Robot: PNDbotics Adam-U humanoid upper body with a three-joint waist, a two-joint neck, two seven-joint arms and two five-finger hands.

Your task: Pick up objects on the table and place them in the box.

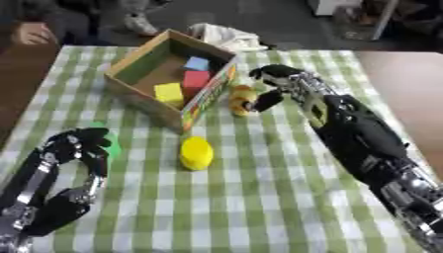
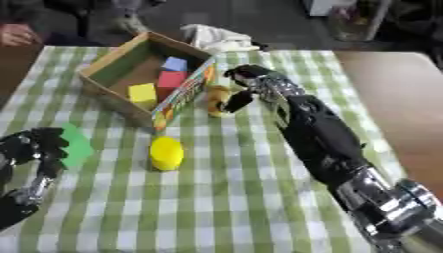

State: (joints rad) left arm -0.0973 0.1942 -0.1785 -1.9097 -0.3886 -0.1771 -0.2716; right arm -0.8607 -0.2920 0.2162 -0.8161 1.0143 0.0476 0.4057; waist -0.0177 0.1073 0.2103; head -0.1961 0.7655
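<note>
In the left eye view, an open cardboard box (image 1: 138,62) with tan walls and a colourful printed front panel sits askew on a table covered by a green and white checked cloth (image 1: 259,197). Inside the box lie three blocks: a yellow cube (image 1: 169,92) nearest its front wall, a red cube (image 1: 196,79) behind that, and a light blue cube (image 1: 197,63) farthest back. Just right of the box's front corner, the robot's black right hand (image 1: 275,84) has its fingers open at a small brownish-yellow rounded object (image 1: 242,99), which rests on the cloth close beside the box. In front of the box, apart from it, a yellow plastic cylinder (image 1: 197,152) lies on the cloth. Well in front of the box and to its left, the black left hand (image 1: 82,146) rests with fingers relaxed and spread, partly covering a flat green shape (image 1: 113,148). In the right eye view, the same box shows its three cubes in the same order, the right hand's fingers stand open at the brownish object beside the box, and the flat green shape shows more fully as a bright green piece (image 2: 78,146) just beside the left hand's fingers.
</note>
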